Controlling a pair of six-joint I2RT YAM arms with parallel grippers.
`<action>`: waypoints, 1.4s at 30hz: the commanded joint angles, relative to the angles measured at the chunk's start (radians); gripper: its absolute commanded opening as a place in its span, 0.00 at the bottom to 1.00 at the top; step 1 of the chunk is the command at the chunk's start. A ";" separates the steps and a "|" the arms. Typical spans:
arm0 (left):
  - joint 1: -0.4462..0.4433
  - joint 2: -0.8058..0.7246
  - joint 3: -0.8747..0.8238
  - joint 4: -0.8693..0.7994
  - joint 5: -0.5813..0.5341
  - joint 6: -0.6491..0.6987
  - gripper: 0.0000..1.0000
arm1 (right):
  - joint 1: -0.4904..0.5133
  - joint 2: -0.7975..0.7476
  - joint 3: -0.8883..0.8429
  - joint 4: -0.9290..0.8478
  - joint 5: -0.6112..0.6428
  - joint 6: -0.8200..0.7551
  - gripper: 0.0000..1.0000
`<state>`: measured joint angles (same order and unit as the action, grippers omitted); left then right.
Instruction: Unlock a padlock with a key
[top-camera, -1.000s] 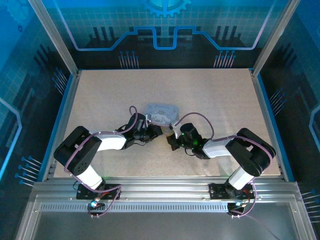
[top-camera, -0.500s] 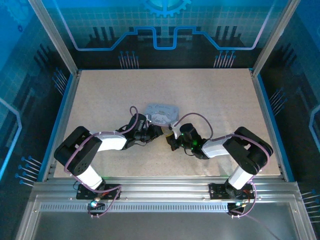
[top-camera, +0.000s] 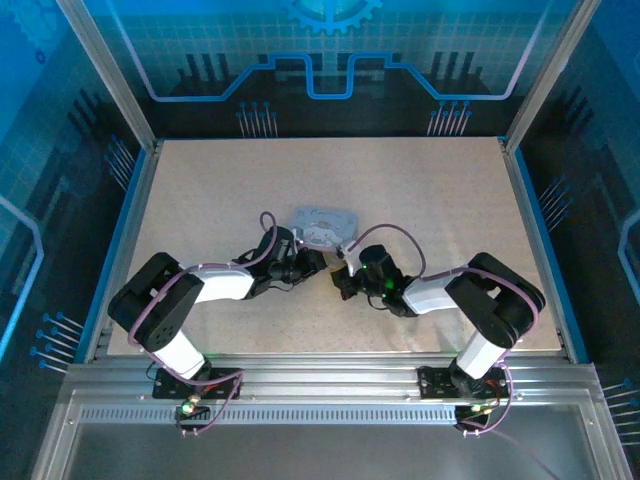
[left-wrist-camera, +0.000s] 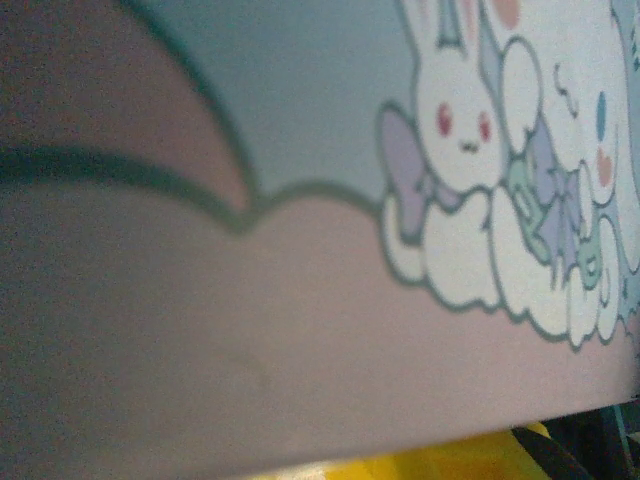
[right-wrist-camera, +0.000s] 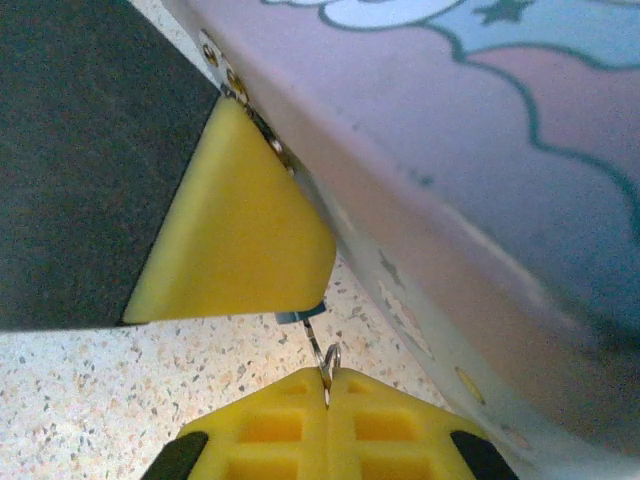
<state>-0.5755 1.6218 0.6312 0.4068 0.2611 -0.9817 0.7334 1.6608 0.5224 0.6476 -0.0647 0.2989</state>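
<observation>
My right gripper (right-wrist-camera: 327, 376) is shut on the key (right-wrist-camera: 321, 349), a thin metal sliver with a small ring at my fingertips. The key's tip reaches a small blue-grey piece of the padlock (right-wrist-camera: 297, 316). Most of the padlock is hidden under the yellow finger (right-wrist-camera: 240, 230) of my left gripper (top-camera: 312, 262), which closes round it. The tin box (top-camera: 322, 227) with a cartoon rabbit on its lid (left-wrist-camera: 470, 130) leans close over both grippers. In the top view the right gripper (top-camera: 344, 281) faces the left one just in front of the box.
The tin box's side wall (right-wrist-camera: 470, 230) runs close along the right of my right fingers. A riveted metal tab (right-wrist-camera: 222, 68) on the box lies against the left finger. Speckled table (right-wrist-camera: 110, 380) lies bare below.
The tin box has stayed practically as it was behind the grippers. Both arms stay almost where they were, the right one edging slightly left.
</observation>
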 joint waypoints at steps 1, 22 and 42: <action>-0.031 -0.025 0.031 -0.009 0.046 -0.012 0.18 | -0.005 0.002 0.073 0.142 -0.063 0.015 0.01; -0.031 0.011 0.041 0.000 0.051 -0.016 0.20 | -0.031 0.031 0.124 0.092 -0.123 0.017 0.01; -0.031 0.069 0.041 0.007 0.040 -0.004 0.39 | -0.063 0.069 0.071 0.027 -0.180 0.013 0.01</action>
<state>-0.5777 1.6787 0.6537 0.4305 0.2317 -0.9871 0.6727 1.7222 0.5816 0.5953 -0.1963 0.3206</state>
